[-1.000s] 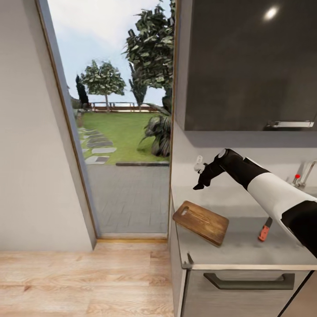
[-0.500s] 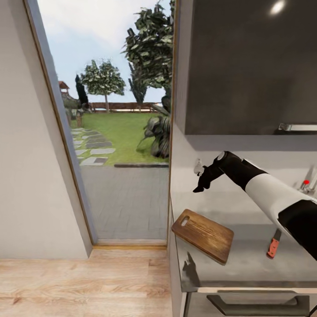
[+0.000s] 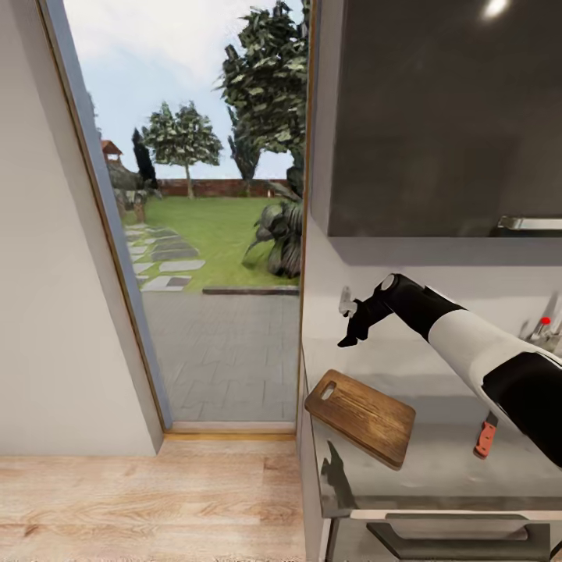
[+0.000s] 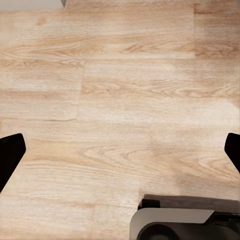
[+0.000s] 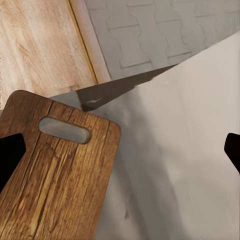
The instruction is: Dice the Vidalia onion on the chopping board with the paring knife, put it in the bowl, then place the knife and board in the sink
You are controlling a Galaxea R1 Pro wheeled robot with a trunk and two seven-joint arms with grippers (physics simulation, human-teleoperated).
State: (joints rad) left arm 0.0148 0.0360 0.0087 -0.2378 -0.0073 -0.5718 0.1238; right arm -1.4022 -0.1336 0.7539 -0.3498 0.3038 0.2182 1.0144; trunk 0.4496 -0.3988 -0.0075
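Note:
The dark brown chopping board (image 3: 359,416) lies askew at the left end of the grey countertop (image 3: 437,468), its handle hole toward the doorway. My right gripper (image 3: 349,321) hangs above the board's far end near the wall, apart from it. In the right wrist view the right gripper (image 5: 120,152) is open, with the chopping board (image 5: 55,170) beneath it. The paring knife (image 3: 485,437) lies further right, its red handle showing and its blade behind my right arm. My left gripper (image 4: 120,150) is open over wooden floor. The onion, bowl and sink basin are out of view.
A chrome tap with a red dot (image 3: 545,324) stands at the far right edge. A dark wall cabinet (image 3: 437,117) hangs over the countertop. An open doorway (image 3: 218,234) to a garden is left of the counter. My base (image 4: 185,220) stands on the wooden floor.
The whole picture has shifted, so the camera has moved and the board sits lower in the frame. My right gripper has edged slightly left, staying raised and open.

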